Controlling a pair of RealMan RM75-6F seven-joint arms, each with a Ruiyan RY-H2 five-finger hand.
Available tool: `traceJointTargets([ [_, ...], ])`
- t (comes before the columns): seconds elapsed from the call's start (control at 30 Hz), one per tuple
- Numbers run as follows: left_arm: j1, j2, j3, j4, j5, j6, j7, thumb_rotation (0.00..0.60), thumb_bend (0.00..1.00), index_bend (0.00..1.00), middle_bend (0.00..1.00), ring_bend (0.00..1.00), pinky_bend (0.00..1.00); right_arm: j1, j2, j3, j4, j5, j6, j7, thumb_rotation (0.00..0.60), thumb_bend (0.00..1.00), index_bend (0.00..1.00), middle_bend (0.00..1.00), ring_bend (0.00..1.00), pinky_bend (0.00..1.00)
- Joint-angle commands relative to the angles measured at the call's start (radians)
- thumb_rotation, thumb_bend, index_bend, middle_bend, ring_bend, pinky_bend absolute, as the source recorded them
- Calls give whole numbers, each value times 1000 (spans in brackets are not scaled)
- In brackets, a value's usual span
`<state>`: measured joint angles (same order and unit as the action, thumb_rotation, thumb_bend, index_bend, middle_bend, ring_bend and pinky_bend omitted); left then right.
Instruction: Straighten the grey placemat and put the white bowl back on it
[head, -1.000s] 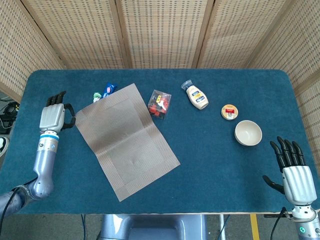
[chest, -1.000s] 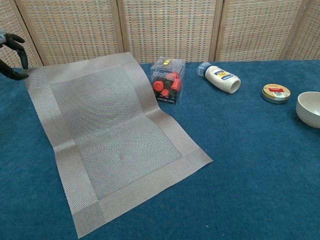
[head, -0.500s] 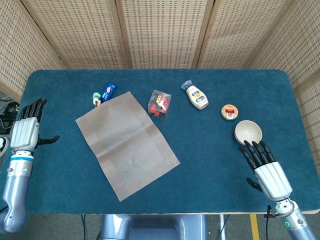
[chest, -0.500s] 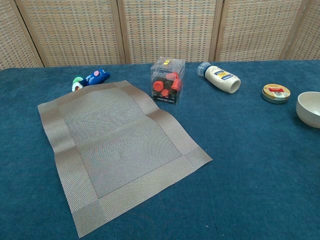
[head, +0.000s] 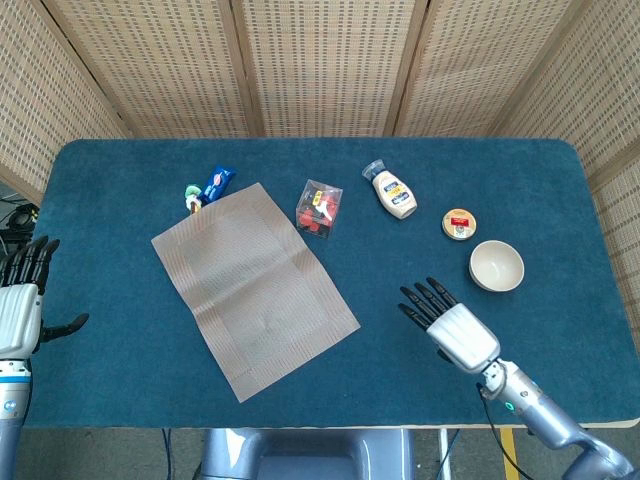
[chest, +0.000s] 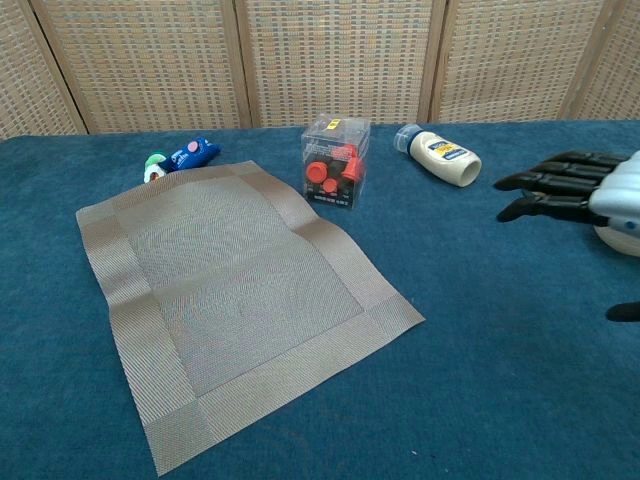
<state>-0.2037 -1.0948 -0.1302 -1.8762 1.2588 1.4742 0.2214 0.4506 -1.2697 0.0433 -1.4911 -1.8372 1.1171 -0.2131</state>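
Observation:
The grey placemat (head: 254, 285) (chest: 235, 290) lies askew on the blue table, its long side running from upper left to lower right. The white bowl (head: 496, 266) sits on the bare cloth at the right, off the mat; in the chest view only a sliver of it (chest: 618, 240) shows behind my right hand. My right hand (head: 450, 322) (chest: 585, 195) hovers open between mat and bowl, fingers spread toward the mat, holding nothing. At the table's left edge, well clear of the mat, my left hand (head: 20, 305) is open and empty.
A clear box of red pieces (head: 318, 208) (chest: 336, 163) stands at the mat's upper right edge. A blue packet (head: 215, 183) (chest: 190, 154) lies by the mat's top corner. A white bottle (head: 392, 191) (chest: 440, 157) and a small round tin (head: 459, 224) lie behind the bowl.
My left hand let go of the mat's corner and drew back to the table's left edge; the mat settled flat. My right hand swept in from the right, past the bowl, toward the mat.

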Motion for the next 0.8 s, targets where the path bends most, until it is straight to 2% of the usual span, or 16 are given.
traceJointTargets([
  [0.03, 5, 4, 8, 7, 10, 0, -4, 600, 0, 0, 0, 0, 0, 76, -53, 27, -13, 49, -97, -27, 600, 0, 175, 0, 0, 0],
  [0.13, 7, 16, 16, 8, 10, -17, 0, 600, 0, 0, 0, 0, 0, 145, -117, 55, -5, 104, -203, -48, 600, 0, 190, 0, 0, 0],
  [0.27, 5, 22, 12, 7, 11, -24, -2, 600, 0, 0, 0, 0, 0, 197, -194, 73, 60, 159, -269, -58, 600, 0, 211, 0, 0, 0],
  [0.53, -1, 23, 8, 13, 1, -45, -4, 600, 0, 0, 0, 0, 0, 258, -294, 84, 153, 207, -305, -48, 600, 0, 228, 0, 0, 0],
  [0.8, -1, 23, 7, 11, -4, -51, 3, 600, 0, 0, 0, 0, 0, 295, -347, 91, 207, 254, -327, -52, 600, 0, 234, 0, 0, 0],
])
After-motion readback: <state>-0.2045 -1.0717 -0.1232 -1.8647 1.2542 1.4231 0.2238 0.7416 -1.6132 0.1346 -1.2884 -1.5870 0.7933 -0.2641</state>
